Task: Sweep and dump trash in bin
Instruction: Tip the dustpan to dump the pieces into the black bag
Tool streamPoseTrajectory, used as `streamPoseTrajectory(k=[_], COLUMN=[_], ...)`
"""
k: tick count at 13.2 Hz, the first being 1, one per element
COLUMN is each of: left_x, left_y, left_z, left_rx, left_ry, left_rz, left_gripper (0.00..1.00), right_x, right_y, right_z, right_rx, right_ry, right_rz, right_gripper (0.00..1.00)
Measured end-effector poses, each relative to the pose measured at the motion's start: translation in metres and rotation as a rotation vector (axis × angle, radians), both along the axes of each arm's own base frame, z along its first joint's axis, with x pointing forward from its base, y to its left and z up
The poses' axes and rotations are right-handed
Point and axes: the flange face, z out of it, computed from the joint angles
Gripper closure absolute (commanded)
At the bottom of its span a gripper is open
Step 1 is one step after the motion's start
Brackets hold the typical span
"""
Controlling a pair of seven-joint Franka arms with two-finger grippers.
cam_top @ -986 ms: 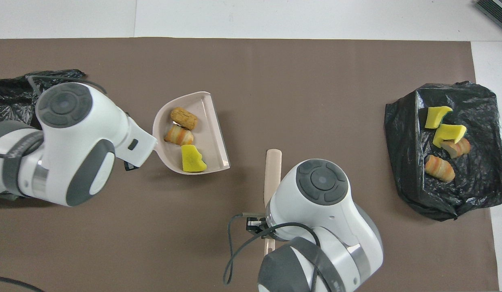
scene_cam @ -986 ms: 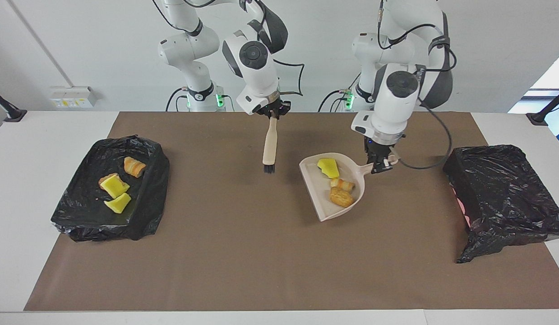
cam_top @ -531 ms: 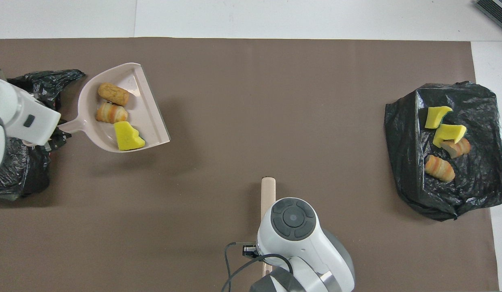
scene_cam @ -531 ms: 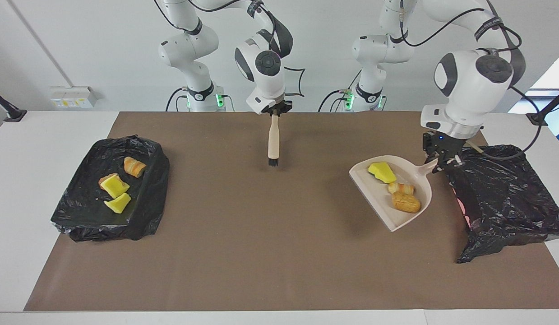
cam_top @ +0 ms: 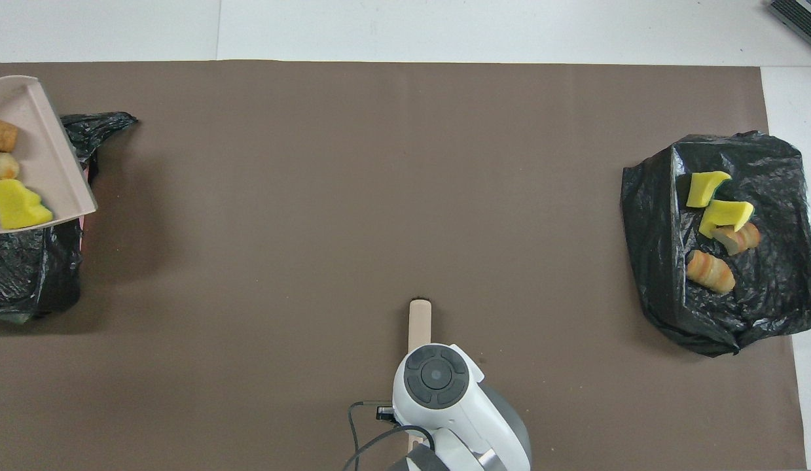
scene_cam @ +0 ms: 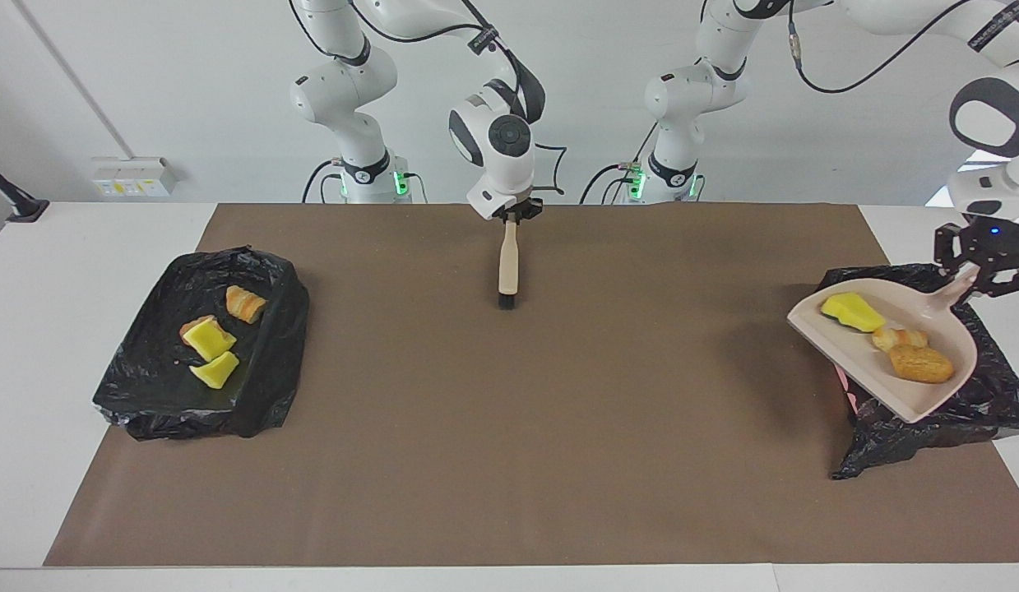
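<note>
Plainly, no writing shows on the dustpan (scene_cam: pixel 867 362) or brush (scene_cam: pixel 507 267).

Robotics lab, two white arms (scene_cam: pixel 345 90) bolted beside a brown-matted table (scene_cam: pixel 476 460), bare white wall

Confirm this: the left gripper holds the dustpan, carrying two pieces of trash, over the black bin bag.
Not quite. The dustpan carries three pieces of trash, not two, as the facing view shows. The rest stands: the left gripper holds it by the handle over the black bin bag.
</note>
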Motion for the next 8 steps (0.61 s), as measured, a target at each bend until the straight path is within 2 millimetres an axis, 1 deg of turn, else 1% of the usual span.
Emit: streamPoseTrajectory(k=[1,2,3,4,5,7,8], left_x=[0.000,0.003,0.006,0.009,0.011,0.011,0.012], left_y=[0.023,0.037,0.045,0.050,0.053,0.058,0.057], left_z=[0.005,0.011,0.016,0.019,0.021,0.025,0.026], left_rx=[0.052,0.108,0.160,0.206,0.262,0.402,0.461], left_ry=[0.009,0.022,0.035,0.050,0.075,0.146,0.177], left_rz=[-0.024,-0.053,-0.088,-0.114,-0.133,-0.168,-0.186], left_gripper=[1.00,1.00,1.00,1.00,1.00,1.00,1.00], right_x=[0.000,0.000,0.000,0.000,0.001,0.003,0.008], right_y=[0.000,0.000,0.000,0.000,-0.001,-0.002,-0.001], right_z=[0.000,0.000,0.000,0.000,0.000,0.001,0.004], right_rx=[0.000,0.000,0.000,0.000,0.000,0.000,0.007], right_ry=[0.000,0.000,0.000,0.000,0.000,-0.002,-0.011], right_rz=[-0.001,-0.001,-0.001,-0.001,-0.002,-0.006,-0.010], right_gripper=[1.00,1.00,0.81,0.27,0.00,0.00,0.00])
